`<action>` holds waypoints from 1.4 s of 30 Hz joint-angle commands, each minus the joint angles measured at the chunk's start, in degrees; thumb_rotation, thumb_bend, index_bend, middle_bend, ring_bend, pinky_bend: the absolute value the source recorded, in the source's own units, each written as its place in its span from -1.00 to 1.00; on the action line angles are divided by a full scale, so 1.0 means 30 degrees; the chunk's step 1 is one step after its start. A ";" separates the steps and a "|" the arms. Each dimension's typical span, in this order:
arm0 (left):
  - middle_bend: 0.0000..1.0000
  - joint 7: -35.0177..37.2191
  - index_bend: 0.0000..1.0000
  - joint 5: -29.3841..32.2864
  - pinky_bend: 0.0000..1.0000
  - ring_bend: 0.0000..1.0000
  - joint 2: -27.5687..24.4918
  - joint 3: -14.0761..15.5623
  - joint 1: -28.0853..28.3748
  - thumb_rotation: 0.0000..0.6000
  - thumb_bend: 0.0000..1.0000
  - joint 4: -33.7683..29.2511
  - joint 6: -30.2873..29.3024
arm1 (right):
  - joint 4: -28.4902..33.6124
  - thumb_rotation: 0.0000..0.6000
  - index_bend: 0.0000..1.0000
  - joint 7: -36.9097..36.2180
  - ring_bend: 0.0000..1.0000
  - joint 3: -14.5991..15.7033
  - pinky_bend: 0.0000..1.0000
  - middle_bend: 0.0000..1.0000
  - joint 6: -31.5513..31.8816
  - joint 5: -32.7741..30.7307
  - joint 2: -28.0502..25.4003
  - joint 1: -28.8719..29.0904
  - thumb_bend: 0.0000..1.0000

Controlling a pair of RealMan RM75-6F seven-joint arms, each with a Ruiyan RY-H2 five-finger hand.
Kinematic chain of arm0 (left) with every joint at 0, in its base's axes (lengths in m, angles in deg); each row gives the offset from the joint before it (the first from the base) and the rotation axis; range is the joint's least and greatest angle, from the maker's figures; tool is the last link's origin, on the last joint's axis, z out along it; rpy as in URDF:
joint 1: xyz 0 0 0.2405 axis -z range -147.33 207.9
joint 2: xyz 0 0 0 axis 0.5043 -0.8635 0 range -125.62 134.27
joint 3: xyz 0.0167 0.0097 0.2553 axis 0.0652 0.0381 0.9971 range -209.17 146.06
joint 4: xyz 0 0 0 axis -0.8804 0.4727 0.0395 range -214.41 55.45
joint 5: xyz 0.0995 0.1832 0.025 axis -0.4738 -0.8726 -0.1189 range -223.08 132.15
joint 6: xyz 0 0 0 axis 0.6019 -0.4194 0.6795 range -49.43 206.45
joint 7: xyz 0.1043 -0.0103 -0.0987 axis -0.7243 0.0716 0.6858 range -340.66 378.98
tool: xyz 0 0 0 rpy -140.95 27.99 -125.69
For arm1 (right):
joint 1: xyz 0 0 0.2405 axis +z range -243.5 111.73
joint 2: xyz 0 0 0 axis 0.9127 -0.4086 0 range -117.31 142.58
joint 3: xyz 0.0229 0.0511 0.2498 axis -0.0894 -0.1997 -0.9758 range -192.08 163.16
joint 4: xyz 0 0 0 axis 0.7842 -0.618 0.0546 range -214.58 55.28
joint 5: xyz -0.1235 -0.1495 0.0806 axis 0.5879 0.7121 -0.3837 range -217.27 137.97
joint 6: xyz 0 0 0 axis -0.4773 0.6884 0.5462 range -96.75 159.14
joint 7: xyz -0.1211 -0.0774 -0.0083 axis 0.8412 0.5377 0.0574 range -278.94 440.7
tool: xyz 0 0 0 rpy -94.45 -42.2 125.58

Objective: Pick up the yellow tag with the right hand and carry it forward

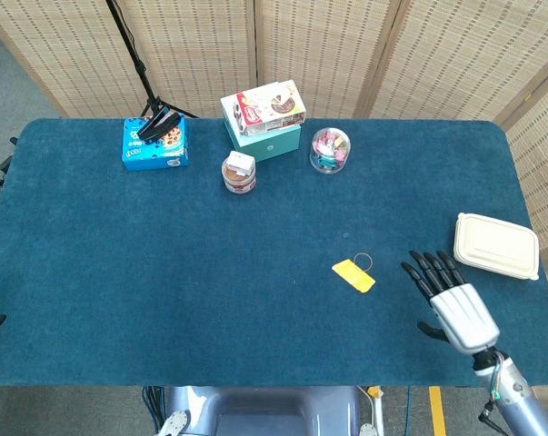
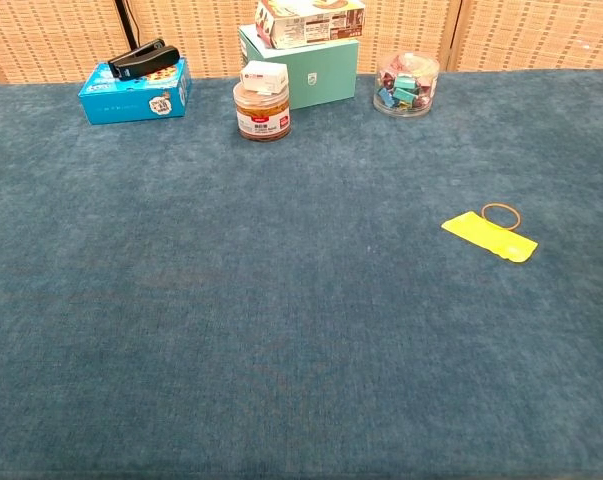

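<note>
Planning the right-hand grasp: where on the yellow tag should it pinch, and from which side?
The yellow tag lies flat on the table, ring at its far end. Probably best to pinch a long edge near the middle with fingertips from above, coming in from the right, where the open right hand hovers. Flat means no side to wrap, so an edge pinch seems safest.

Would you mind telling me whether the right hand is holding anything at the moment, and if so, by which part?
Nothing is held. The right hand is open, fingers spread, to the right of the yellow tag, which lies flat on the table, untouched.
</note>
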 commanded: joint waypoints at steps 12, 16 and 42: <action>-1.00 -0.1071 -1.00 0.0963 -1.00 -1.00 0.0193 -0.0289 0.0305 1.00 -0.79 -0.0368 0.0481 | -0.5455 1.00 -1.00 -0.2412 -1.00 -0.0684 -1.00 -1.00 -0.4113 0.0896 0.3569 0.5239 -1.00; -1.00 -0.1089 -1.00 0.1102 -1.00 -1.00 0.0166 -0.0322 0.0348 1.00 -0.79 -0.0404 0.0591 | -0.6783 1.00 -1.00 -0.3023 -1.00 -0.0278 -1.00 -1.00 -0.4800 0.0877 0.4362 0.5951 -1.00; -1.00 -0.0452 -1.00 0.1124 -1.00 -1.00 -0.0002 -0.0324 0.0268 1.00 -0.79 -0.0137 0.0634 | -1.0879 1.00 -1.00 -0.1835 -1.00 0.0796 -1.00 -1.00 -0.6092 -0.0371 0.6995 0.7524 -1.00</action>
